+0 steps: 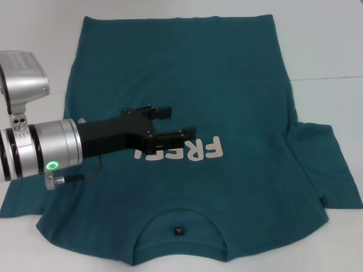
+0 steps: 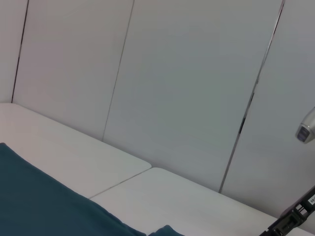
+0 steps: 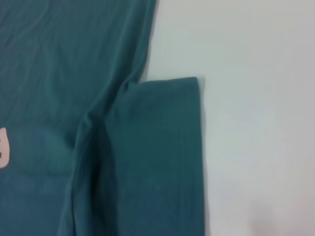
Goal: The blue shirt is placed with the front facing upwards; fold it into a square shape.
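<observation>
I read "FREE!" upside down on the blue shirt [image 1: 227,90], collar toward me, hem far, flat on the counter [image 1: 329,39]. My left end effector [image 1: 170,122] hovers spread above the print.

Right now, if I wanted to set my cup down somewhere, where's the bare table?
Bare white table lies past the blue shirt's right edge, above its spread sleeve, and along the far hem. The middle is crowded: the left gripper hangs open over the chest print.

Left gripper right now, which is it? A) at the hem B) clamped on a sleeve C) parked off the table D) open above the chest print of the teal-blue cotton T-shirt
D: the left gripper hovers with fingers apart over the teal-blue cotton T-shirt, beside its pale chest print.
</observation>
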Available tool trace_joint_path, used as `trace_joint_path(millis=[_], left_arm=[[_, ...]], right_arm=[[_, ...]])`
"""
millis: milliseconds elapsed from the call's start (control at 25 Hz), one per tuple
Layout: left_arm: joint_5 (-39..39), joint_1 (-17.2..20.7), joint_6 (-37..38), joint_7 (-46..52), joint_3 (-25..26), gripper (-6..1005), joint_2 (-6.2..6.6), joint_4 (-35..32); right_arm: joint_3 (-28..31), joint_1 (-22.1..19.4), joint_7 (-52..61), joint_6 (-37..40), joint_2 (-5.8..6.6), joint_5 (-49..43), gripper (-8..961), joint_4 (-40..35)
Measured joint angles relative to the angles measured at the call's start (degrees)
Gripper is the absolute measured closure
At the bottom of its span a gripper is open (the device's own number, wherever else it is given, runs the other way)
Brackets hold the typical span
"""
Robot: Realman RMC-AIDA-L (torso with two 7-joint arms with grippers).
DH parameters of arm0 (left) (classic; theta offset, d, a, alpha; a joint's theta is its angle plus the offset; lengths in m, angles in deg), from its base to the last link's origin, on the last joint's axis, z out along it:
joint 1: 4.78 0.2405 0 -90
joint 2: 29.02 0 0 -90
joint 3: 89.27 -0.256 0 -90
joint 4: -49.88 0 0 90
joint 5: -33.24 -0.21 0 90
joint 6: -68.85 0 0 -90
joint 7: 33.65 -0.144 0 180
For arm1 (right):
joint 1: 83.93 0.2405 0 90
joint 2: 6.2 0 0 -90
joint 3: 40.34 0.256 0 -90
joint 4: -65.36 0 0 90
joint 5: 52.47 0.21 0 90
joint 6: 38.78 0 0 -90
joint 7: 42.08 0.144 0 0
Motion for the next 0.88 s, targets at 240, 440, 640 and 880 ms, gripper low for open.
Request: trace_joint_path(millis=[240, 440, 640, 880], left_arm=[[0.0, 0.14, 0.04, -0.13, 0.29, 125, 0.0, 0.0], [0.0, 0.48, 0.14, -0.18, 0.37, 125, 0.0, 0.08], [-0.01, 0.66, 0.15, -0.21, 0.42, 125, 0.0, 0.11], [0.0, 0.67, 0.14, -0.36, 0.42, 125, 0.0, 0.09]], right_arm=[[-0.08, 0.68, -0.16, -0.33, 0.28, 3.08, 8, 2.2], [-0.39, 1.79, -0.17, -0.77, 0.74, 3.9, 8, 4.97], [-0.52, 2.1, -0.08, -1.16, 0.75, 3.76, 7, 5.27], [-1.04, 2.1, 0.1, -1.36, 0.84, 3.73, 7, 6.7]])
